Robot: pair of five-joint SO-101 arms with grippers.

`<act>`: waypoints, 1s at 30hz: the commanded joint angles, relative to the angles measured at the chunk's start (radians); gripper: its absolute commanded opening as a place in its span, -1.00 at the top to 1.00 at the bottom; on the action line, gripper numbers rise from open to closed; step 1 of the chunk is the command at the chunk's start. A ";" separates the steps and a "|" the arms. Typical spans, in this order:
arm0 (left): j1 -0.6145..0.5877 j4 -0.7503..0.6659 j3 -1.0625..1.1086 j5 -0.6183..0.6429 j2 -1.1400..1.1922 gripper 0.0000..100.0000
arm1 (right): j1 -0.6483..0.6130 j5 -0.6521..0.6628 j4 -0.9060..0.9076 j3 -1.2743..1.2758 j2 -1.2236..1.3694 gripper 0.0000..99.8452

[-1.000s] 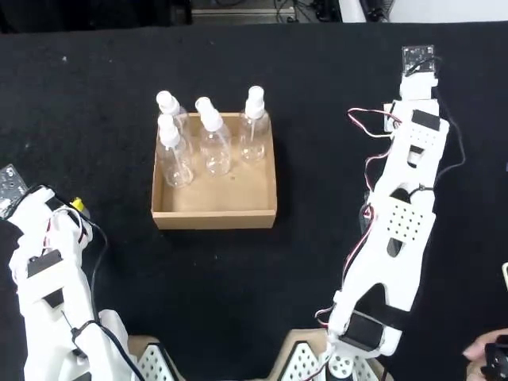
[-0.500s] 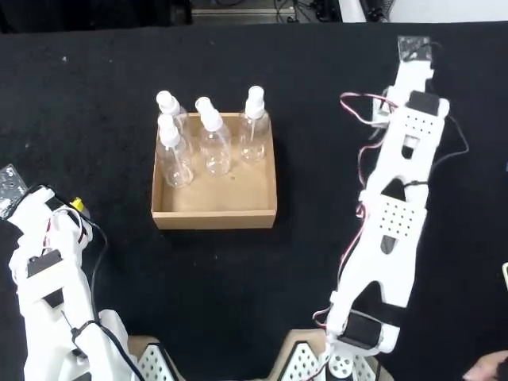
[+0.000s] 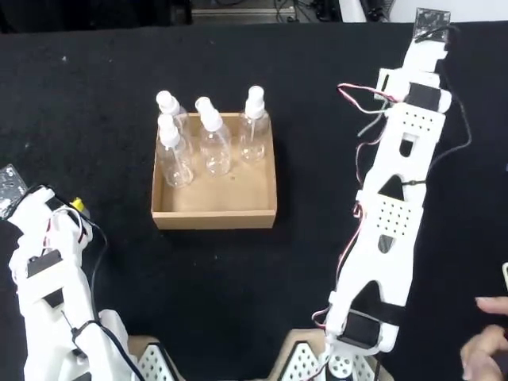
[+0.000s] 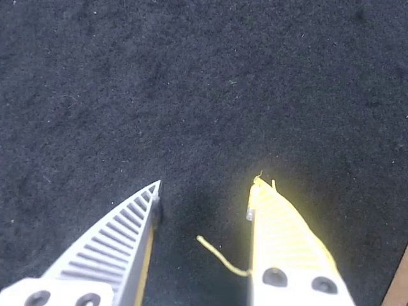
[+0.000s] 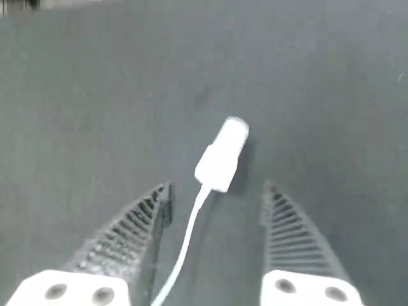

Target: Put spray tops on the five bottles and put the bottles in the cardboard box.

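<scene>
White plastic spray top with thin dip tube (image 5: pixel 220 153) is laid flat on black table cloth (image 3: pixel 95 79), well apart from brown cardboard box (image 3: pixel 214 218), off its far-right corner. 4 clear capped bottles (image 3: pixel 214 147) are stood inside the box.

Risk: if only the tube is pinched, the top could pivot or slip out.

Right gripper (image 5: pixel 218 188) is spread wide astride the top, nothing touched. Left gripper (image 4: pixel 207 183) is parted and empty, near-left of the box.

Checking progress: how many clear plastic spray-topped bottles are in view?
4, upright in the brown cardboard box: back-left bottle, front-left bottle, middle bottle, right bottle. A fifth may be hidden.
</scene>
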 commanded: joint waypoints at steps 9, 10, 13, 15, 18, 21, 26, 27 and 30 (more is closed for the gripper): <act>0.004 -0.018 -0.013 -0.008 -0.029 0.60 | 0.026 -0.166 -0.296 0.008 0.116 0.57; 0.004 -0.018 -0.013 -0.008 -0.029 0.60 | 0.028 -0.176 -0.311 0.008 0.128 0.57; 0.004 -0.015 -0.013 -0.008 -0.029 0.60 | 0.028 -0.196 -0.347 0.010 0.165 0.58; 0.002 -0.014 -0.013 -0.008 -0.029 0.60 | 0.029 -0.210 -0.364 0.010 0.185 0.58; 0.002 -0.017 -0.007 -0.008 -0.029 0.60 | 0.034 -0.224 -0.371 0.010 0.213 0.58; 0.002 -0.020 0.001 -0.008 -0.029 0.60 | 0.034 -0.224 -0.368 0.010 0.242 0.58; 0.001 -0.020 0.001 -0.008 -0.029 0.60 | 0.044 -0.222 -0.368 0.004 0.269 0.88; 0.001 -0.020 0.001 -0.008 -0.029 0.60 | 0.055 -0.224 -0.367 0.002 0.271 0.98; 0.001 -0.020 0.001 -0.008 -0.029 0.60 | 0.081 -0.224 -0.362 0.001 0.266 0.96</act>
